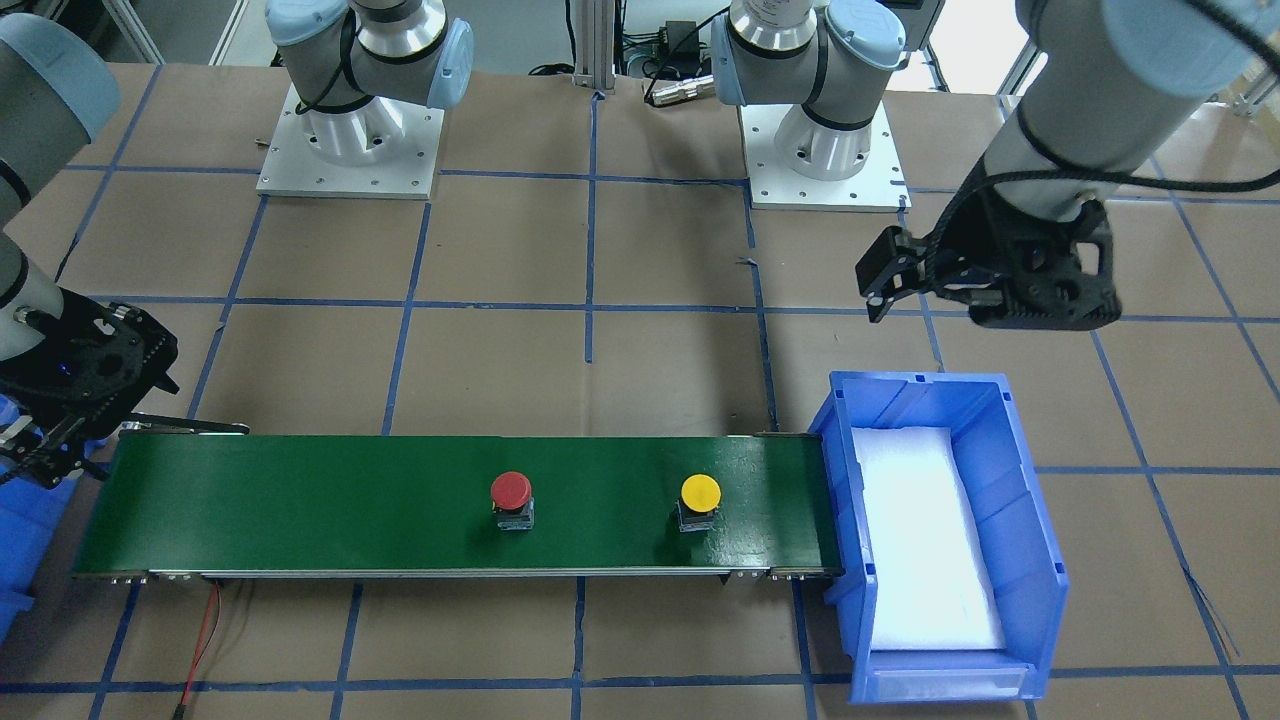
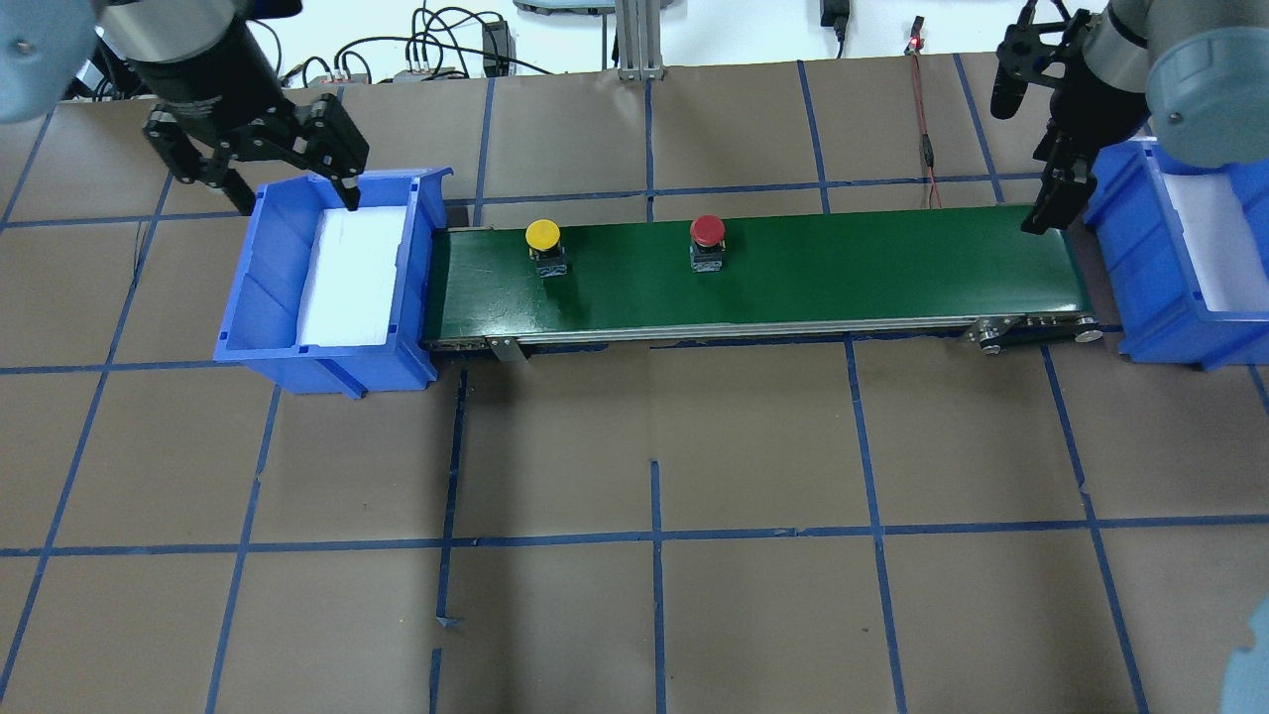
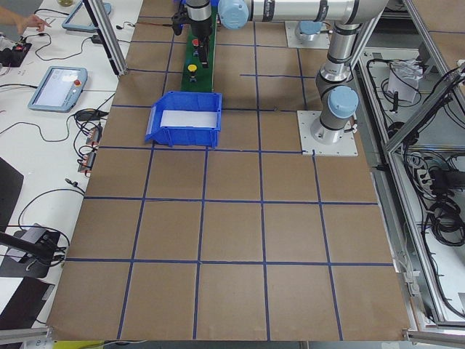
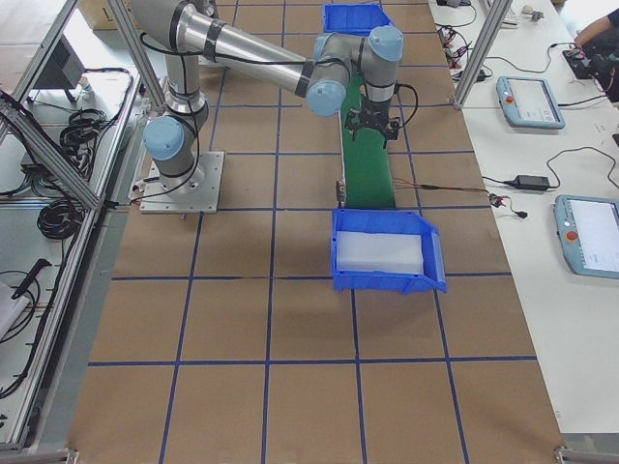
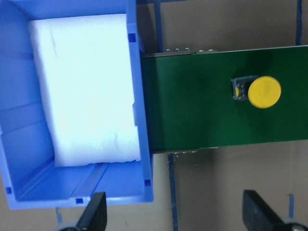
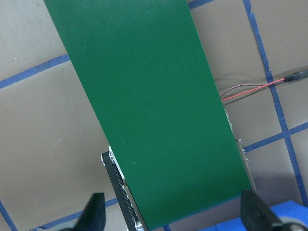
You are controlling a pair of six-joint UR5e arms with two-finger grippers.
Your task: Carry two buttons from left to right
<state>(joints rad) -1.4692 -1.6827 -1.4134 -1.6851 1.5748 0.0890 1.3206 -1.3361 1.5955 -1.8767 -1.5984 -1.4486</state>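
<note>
The yellow button has a round, flat-topped mushroom cap on a small dark grey square body. It stands upright, cap up, on the green belt near the belt's left end, close to the blue bin but not touching it. The red button is the same shape, with a red cap on the same kind of dark body. It also stands upright on the belt, a little left of the belt's middle. The two are well apart, in line along the belt, and both sit nearer the belt's edge farther from the robot.
</note>
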